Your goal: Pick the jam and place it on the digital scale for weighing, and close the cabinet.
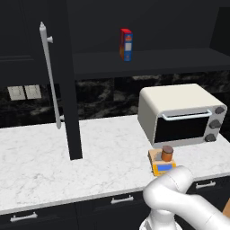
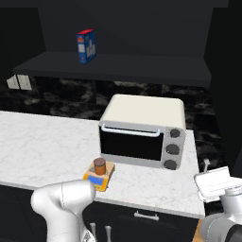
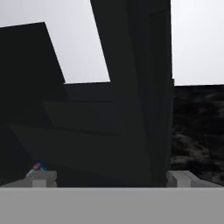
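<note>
While orange-brown jam (image 1: 167, 153), dark-lidded, sits upright on digital scale (image 1: 162, 167), gripper (image 3: 111, 179) spread wide, holding nothing.

A: What sits on the white marble tabletop (image 1: 54, 155)?
B: A white toaster oven (image 1: 179, 114), and just in front of its left corner the digital scale (image 1: 161, 165)

A: And the cabinet shelf (image 1: 148, 60)?
B: A red and blue box (image 1: 126, 44), up left of the oven

Both base views are looking down at the toaster oven (image 1: 179, 114) from seven and five o'clock; the hand view is facing dark cabinet panels closely.
</note>
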